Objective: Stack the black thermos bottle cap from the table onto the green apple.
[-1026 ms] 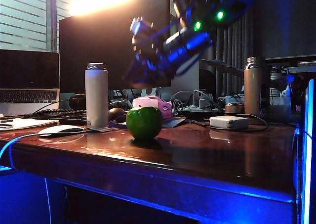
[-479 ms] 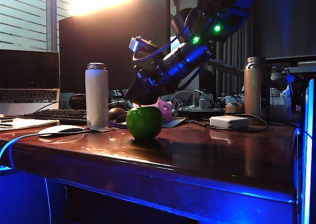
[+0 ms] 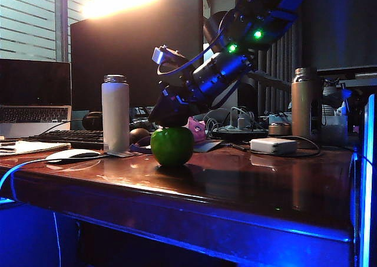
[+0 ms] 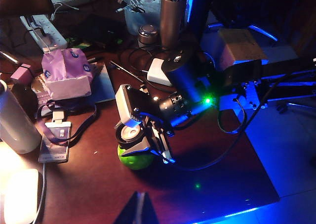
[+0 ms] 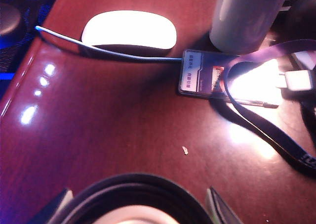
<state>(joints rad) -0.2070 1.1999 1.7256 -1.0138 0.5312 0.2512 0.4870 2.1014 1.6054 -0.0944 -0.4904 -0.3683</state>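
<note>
The green apple (image 3: 172, 146) sits near the front left of the table (image 3: 247, 178). My right gripper (image 3: 169, 117) reaches down from the upper right and is shut on the black thermos bottle cap (image 3: 171, 124), which rests at the apple's top. In the left wrist view the cap (image 4: 129, 135) shows its pale inside between the right gripper's (image 4: 134, 130) fingers, over the apple (image 4: 134, 158). The right wrist view has the cap's dark rim (image 5: 138, 192) filling the space between the fingers (image 5: 220, 206). My left gripper (image 4: 139, 210) hangs shut and empty, back from the apple.
A white bottle (image 3: 115, 112) stands left of the apple, with a mouse (image 3: 73, 155) and a badge on a lanyard (image 5: 202, 79) near it. A pink pouch (image 3: 185, 125) and a dark ball (image 3: 139, 135) lie behind. A steel bottle (image 3: 301, 102) and white adapter (image 3: 273, 145) are at right.
My right gripper has come down with the cap from well above the apple until the cap meets the apple's top. The apple and the left arm have stayed put.
</note>
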